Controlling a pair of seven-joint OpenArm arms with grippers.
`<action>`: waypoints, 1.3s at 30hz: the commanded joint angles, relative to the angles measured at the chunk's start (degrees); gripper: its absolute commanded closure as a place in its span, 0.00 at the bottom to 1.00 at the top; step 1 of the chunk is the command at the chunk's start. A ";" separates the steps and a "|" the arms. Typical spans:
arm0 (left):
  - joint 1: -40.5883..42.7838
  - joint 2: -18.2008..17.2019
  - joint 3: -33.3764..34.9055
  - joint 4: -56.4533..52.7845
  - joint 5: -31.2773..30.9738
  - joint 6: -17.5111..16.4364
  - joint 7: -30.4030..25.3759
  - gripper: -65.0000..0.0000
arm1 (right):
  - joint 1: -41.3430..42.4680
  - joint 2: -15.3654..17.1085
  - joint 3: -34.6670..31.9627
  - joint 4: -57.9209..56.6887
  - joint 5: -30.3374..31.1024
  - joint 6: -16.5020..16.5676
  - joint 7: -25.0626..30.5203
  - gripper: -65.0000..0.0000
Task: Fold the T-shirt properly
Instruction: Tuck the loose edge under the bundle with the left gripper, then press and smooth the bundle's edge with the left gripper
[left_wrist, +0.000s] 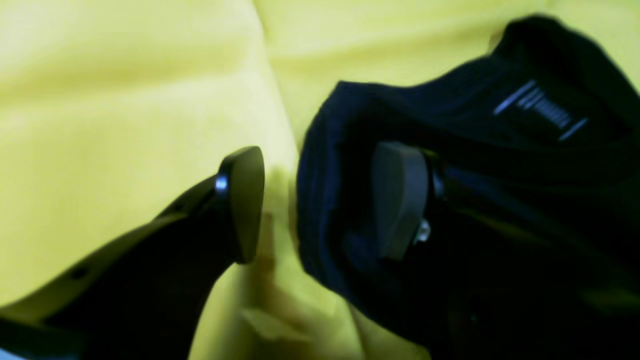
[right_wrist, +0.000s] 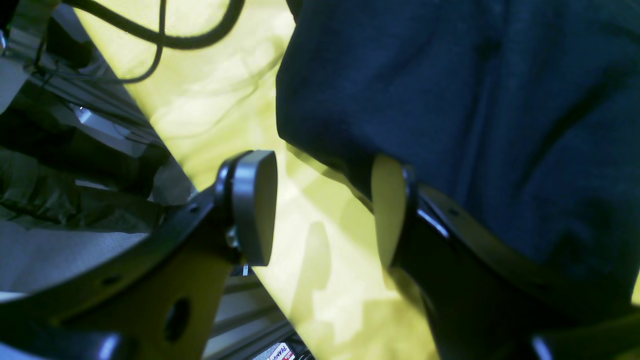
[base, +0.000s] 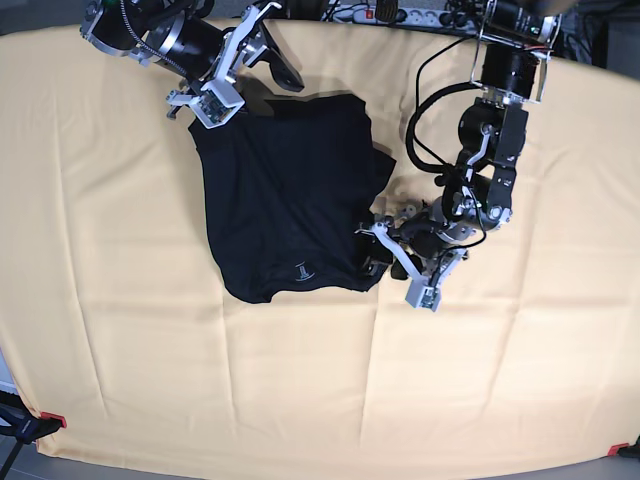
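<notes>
The T-shirt (base: 285, 205) sits partly folded a bit toward 11 o'clock from the middle of the tablecloth (base: 120, 350). The left gripper (left_wrist: 320, 200) is spread wide around its 4 o'clock edge, and the right gripper (right_wrist: 325, 210) gapes empty at the 11 o'clock corner. I'd pinch both layers cleanly before lifting, otherwise the fold probably slumps.

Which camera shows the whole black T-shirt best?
The base view: the whole T-shirt lies in sight on the yellow tablecloth. The left wrist view shows only a blurry edge with pale print; the right wrist view shows just a dark corner.
</notes>
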 joint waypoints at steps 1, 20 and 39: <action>-1.16 -0.15 -0.15 0.35 -0.37 -0.13 -1.36 0.45 | -0.20 0.04 0.00 0.85 1.22 0.30 1.51 0.50; -2.62 -0.04 -0.20 -0.55 -2.10 -6.03 -1.68 1.00 | -0.20 0.04 0.00 0.85 1.27 0.30 1.55 0.50; -9.42 -0.15 7.58 -0.68 -1.05 -16.85 -3.06 1.00 | -0.17 0.02 0.00 0.85 1.25 0.30 1.73 0.50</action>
